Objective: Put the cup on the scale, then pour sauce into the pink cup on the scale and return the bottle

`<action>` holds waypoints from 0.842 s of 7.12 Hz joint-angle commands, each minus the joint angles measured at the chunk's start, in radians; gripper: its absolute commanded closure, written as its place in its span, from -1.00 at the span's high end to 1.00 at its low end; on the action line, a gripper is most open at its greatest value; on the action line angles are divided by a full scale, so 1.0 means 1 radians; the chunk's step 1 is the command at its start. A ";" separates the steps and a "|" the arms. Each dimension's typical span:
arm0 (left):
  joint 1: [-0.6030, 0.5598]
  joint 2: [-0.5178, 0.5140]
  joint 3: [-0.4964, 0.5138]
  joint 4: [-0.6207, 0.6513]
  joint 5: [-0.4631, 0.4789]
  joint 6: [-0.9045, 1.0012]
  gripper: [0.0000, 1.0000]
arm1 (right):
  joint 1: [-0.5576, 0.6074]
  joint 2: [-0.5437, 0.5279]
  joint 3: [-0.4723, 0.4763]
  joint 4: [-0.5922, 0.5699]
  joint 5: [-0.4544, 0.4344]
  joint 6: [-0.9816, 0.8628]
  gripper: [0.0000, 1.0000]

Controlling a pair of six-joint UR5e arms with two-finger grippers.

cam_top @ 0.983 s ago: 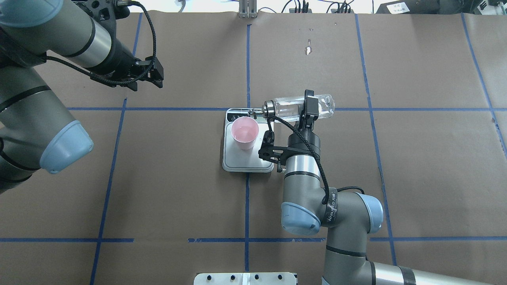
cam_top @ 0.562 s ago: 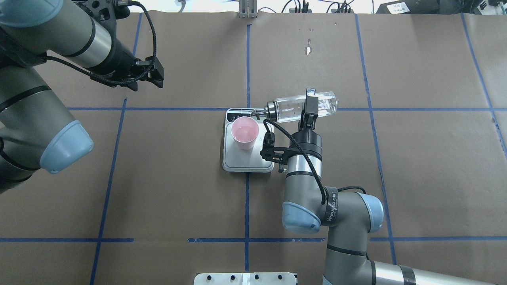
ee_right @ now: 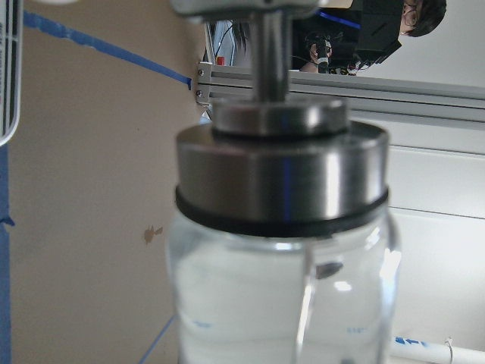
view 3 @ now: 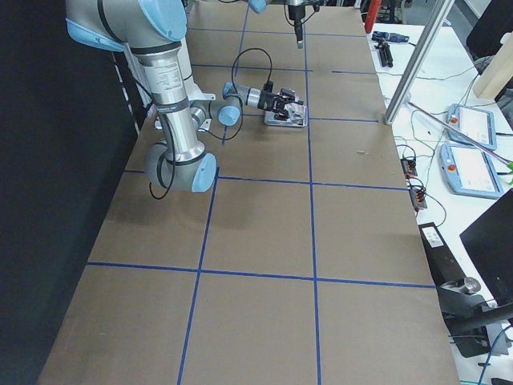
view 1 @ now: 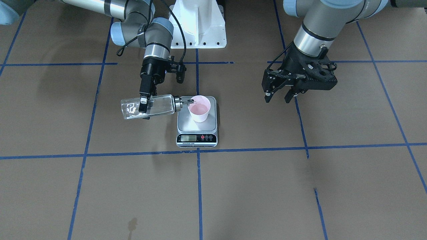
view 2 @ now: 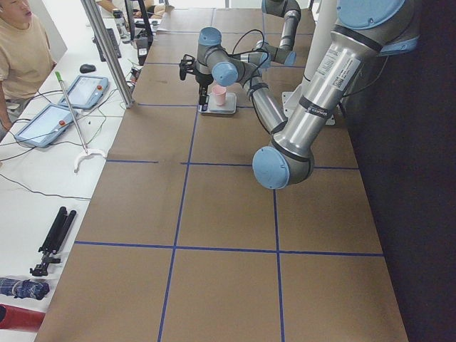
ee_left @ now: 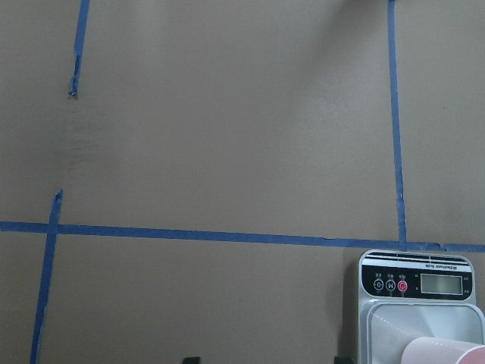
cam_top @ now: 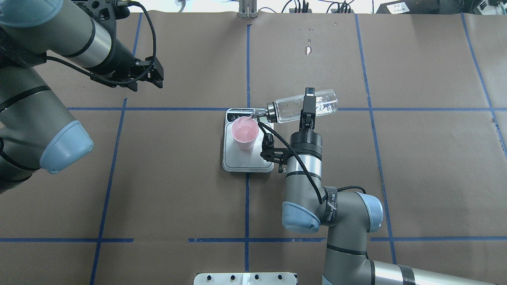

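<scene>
Fingers (cam_top: 307,109) of right gripper (cam_top: 309,97) are clamped across the glass body of the bottle (cam_top: 287,111), nearer its base than its cap. The grip reads firm in both the overhead and front views.

- Bottle lies nearly horizontal, just right of centre in the overhead frame, with the cap end pointing frame-left and dipped slightly.
- Spout (cam_top: 255,115) sits at the upper-right rim of the cup (cam_top: 244,133). Contact with the rim cannot be told.
- Sauce (ee_right: 280,303) is clear and fills the neck behind the cap in the wrist view. A pale thread at the spout may be flow, but it is too fine to confirm.
- Cup is upright on the scale (cam_top: 247,163), inside the platform edges, left of the fingers and below the spout.
- Left gripper (view 1: 277,98) is at upper left of the overhead frame, jaws apart, empty, well apart from the scale.

Step judged: pouring.
- Hold the tilt shallow so the stream stays thin.
- Keep the spout inside the rim without leaning on it, since a light cup would likely tip or skew the reading.
- Level the bottle before the cup fills.
- Display digits are unreadable.
</scene>
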 commanded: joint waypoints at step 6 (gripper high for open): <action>0.000 0.000 -0.001 -0.001 -0.018 -0.002 0.33 | 0.005 0.002 0.000 -0.013 -0.061 -0.207 -1.00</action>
